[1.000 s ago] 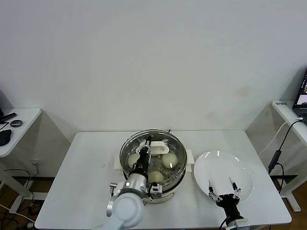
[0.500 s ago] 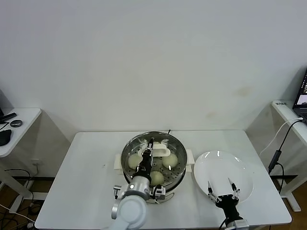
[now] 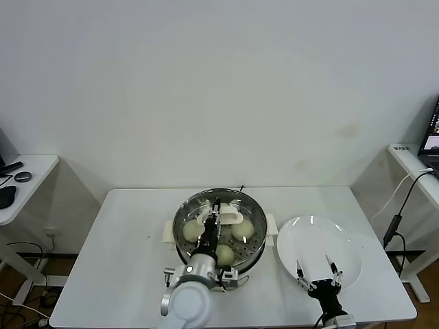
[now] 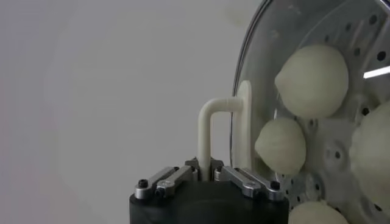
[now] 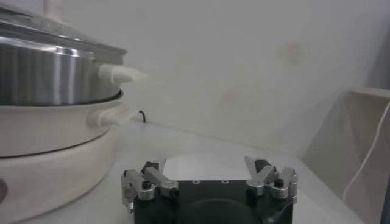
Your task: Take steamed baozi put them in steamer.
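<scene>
A white rectangular table (image 3: 123, 260) is carrying everything. At its middle, the steamer (image 3: 218, 257), a round shiny stainless-steel pot on a cream-white base with side handles, is sitting with a round glass lid with a cream handle (image 3: 219, 218) lying on top of it. Through the glass, the steamed baozi (image 3: 242, 229), small smooth pale cream-yellow buns, are resting on the perforated tray floor; three are showing in the head view, at the left, right and near sides, and the left wrist view is showing four (image 4: 312, 80). Just right of the steamer, a flat white round plate (image 3: 317, 240) is lying bare.

The left gripper (image 3: 214, 221) is reaching over the lid from the near side, and in the left wrist view its fingers (image 4: 247, 180) are standing close on either side of the cream handle's post; whether they are pressing it or just letting go, I cannot tell. The right gripper (image 3: 317, 271) is waiting over the plate's near edge, fingers spread wide and holding nothing.

Judging by this, the buns are already loaded and the lid-closing step is finishing. The next move calls for loosening the left fingers fully and drawing straight back toward the near side, so the lid is not dragged off centre.
</scene>
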